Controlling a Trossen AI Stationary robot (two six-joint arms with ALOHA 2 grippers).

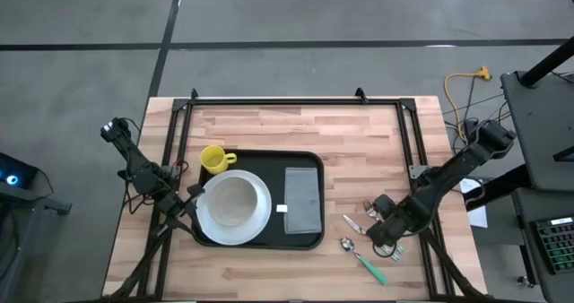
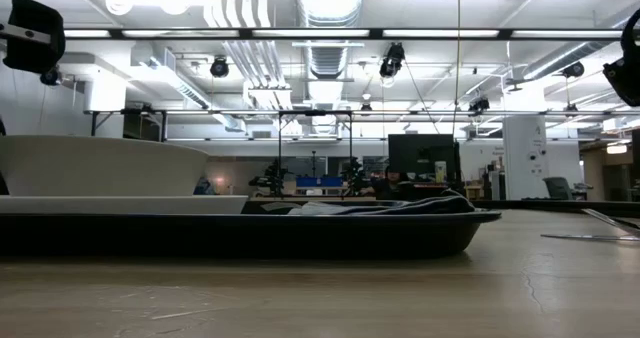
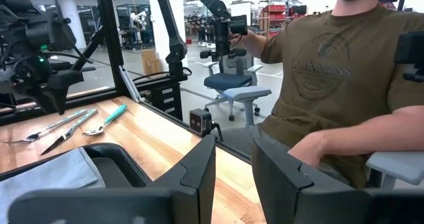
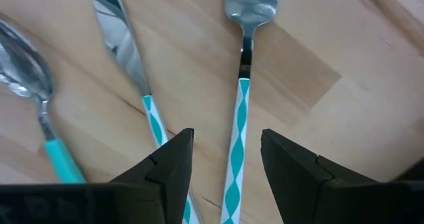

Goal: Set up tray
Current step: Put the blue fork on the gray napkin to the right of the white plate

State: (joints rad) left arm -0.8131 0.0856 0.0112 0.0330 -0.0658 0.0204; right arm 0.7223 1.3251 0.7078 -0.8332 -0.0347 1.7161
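Right gripper (image 4: 226,161) is held open astride the fork (image 4: 240,98); thin, stiff, slippery, best pinched mid-handle. Knife (image 4: 129,65) and spoon (image 4: 30,91) lie beside it; tray (image 1: 309,241) sits well to its side. Left gripper (image 3: 232,168) is parked open at the tray's other edge.

Black tray (image 1: 260,239) flat, table's left-centre, loaded.

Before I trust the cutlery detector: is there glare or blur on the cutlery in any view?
Right wrist view: fork sharp, its metal head and the knife blade catching bright reflections; high view: cutlery small beside the right gripper; low view: only a thin sliver at table level.
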